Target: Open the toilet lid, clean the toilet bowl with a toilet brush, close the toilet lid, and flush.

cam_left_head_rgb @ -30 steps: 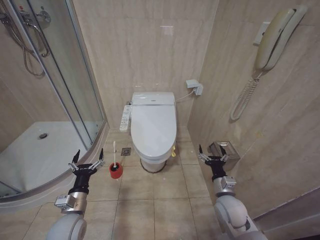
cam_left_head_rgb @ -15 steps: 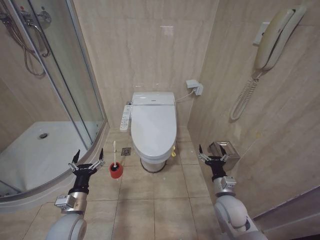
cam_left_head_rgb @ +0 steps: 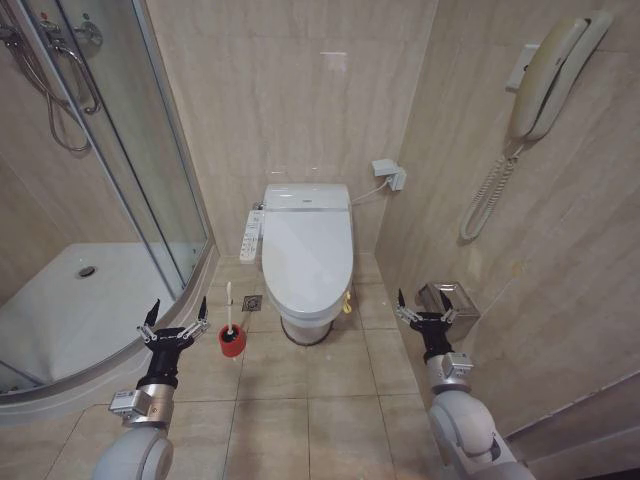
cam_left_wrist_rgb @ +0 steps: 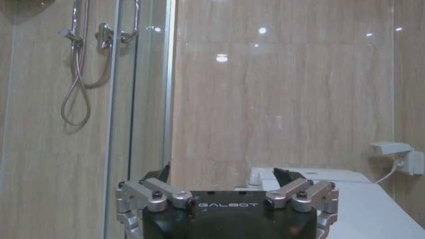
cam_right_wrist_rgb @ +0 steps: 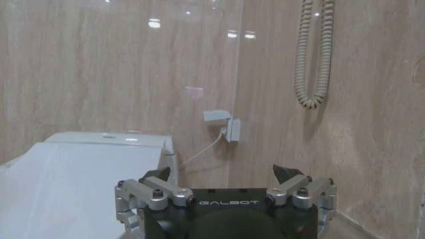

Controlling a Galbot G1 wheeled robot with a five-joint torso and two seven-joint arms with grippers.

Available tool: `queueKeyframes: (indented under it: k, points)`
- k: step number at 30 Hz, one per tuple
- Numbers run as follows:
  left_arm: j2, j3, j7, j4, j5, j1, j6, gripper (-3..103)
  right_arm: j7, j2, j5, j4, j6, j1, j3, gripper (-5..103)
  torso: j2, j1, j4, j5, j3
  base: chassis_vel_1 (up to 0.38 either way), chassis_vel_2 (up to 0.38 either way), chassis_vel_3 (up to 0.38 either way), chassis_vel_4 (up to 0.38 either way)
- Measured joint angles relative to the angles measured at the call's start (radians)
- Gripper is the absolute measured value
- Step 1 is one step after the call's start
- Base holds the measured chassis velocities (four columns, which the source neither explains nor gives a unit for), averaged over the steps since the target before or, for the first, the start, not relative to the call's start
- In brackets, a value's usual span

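The toilet lid [cam_left_head_rgb: 306, 258] lies shut over the toilet bowl [cam_left_head_rgb: 305, 325], glossy white, with a small yellow loop [cam_left_head_rgb: 347, 297] low on the bowl's right side. It also appears as a pale slab, the toilet lid [cam_right_wrist_rgb: 73, 179], in the right wrist view. The toilet brush [cam_left_head_rgb: 231, 334] stands upright in its red cup on the floor, just left of the bowl. My left gripper [cam_left_head_rgb: 174, 316] is open, held up near the shower kerb, a short way left of the brush. At the right, beside the wall, my right gripper [cam_left_head_rgb: 425, 304] is open too, clear of the toilet.
A glass shower enclosure [cam_left_head_rgb: 110, 170] with a white tray [cam_left_head_rgb: 70, 310] fills the left side. The side control panel [cam_left_head_rgb: 250, 235] hangs left of the toilet. A wall phone [cam_left_head_rgb: 545, 85] and a metal paper holder [cam_left_head_rgb: 452, 297] are on the right wall. Tiled floor [cam_left_head_rgb: 300, 410] lies before the toilet.
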Motion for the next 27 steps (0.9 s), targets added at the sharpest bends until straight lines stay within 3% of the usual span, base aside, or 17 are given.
queueKeyframes:
  k: [27]
  points:
    - [0.000,0.000,0.000,0.000,0.000,0.000,0.000,100,0.000,0.000,0.000,0.000,0.000,0.000,0.000,100,0.000,0.000,0.0000,0.0000,0.000,0.000,0.000,0.000,0.000]
